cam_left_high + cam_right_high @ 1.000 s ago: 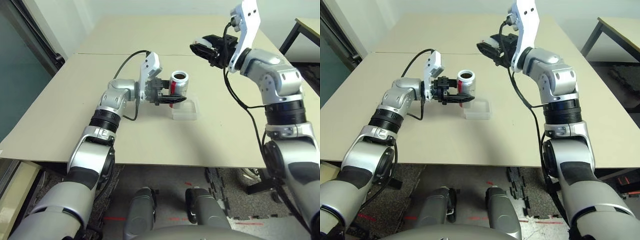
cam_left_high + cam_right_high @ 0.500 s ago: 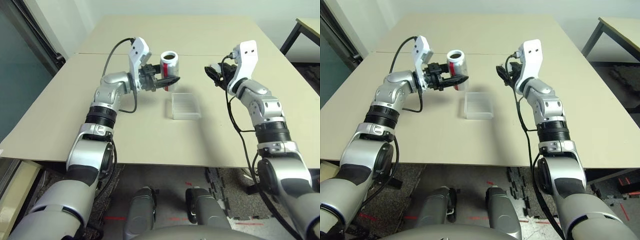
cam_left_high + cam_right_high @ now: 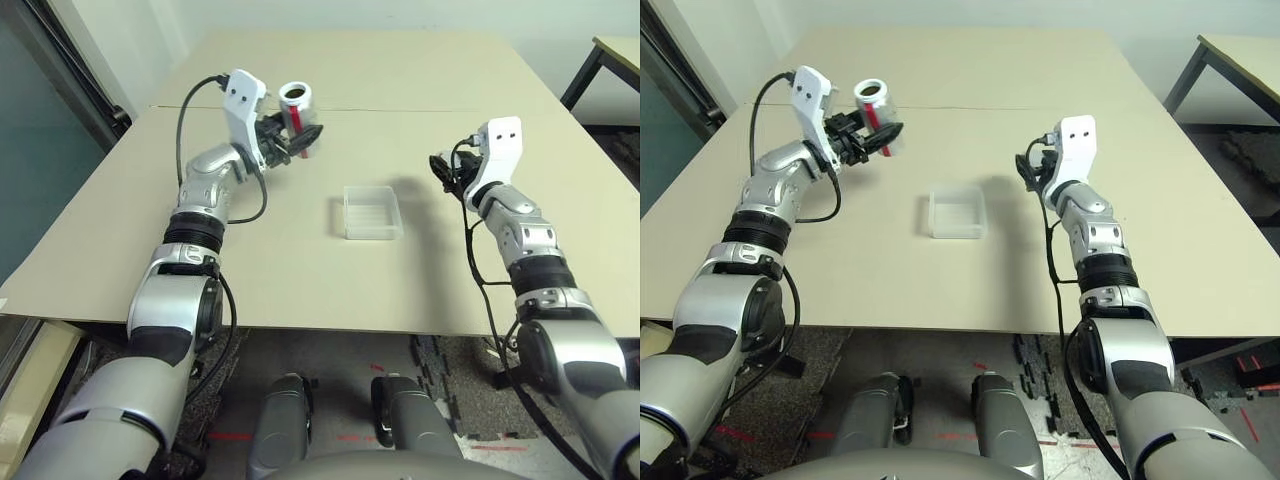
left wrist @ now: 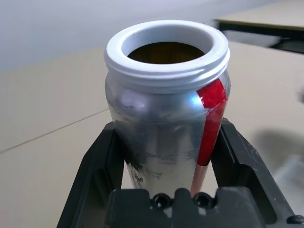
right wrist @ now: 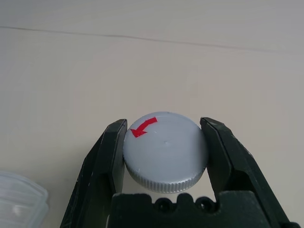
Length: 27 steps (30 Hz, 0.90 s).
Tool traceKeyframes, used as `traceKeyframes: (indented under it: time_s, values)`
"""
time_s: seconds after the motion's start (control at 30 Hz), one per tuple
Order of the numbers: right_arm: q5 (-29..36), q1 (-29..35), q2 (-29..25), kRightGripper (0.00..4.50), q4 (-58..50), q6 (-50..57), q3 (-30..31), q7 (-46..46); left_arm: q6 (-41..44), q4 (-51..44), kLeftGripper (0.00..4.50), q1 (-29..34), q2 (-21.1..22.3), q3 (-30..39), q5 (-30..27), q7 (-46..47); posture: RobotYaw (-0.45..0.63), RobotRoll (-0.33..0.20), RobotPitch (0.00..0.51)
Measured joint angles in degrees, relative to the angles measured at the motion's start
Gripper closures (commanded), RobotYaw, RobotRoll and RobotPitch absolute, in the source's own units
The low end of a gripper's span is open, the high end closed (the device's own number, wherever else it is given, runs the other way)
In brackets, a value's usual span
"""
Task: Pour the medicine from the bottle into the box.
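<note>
Left gripper [image 4: 168, 190] clamps bottle [image 4: 166, 109] by body, mouth open and upright, held in air well apart from box [image 3: 371, 212], on its far left side. Right gripper [image 5: 164, 164] pinches cap [image 5: 165, 151] (red arrow on top) near box, to its right. Box sits on table [image 3: 300, 280]. We judge the pour not yet done; next we need bottle above box, then tipped.

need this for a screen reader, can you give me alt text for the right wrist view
The right gripper is shut on a round grey cap marked with a red arrow, over the beige table. A corner of the clear plastic box shows at one edge.
</note>
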Motion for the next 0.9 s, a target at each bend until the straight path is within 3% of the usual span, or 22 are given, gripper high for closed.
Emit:
traceKeyframes:
  time_s: [0.37,0.9]
  values:
    - [-0.6,0.0,1.4,1.91,6.3,-5.3,-0.1,-0.6,-6.4,11.7,1.69,0.3,0.8,1.8,3.4,11.9,0.03,0.0,0.071]
    - [-1.9,0.0,1.9,1.91,7.7,-5.9,0.0,-2.4,-6.5,12.9,1.69,1.2,0.4,3.5,3.7,15.4,0.02,0.0,0.064]
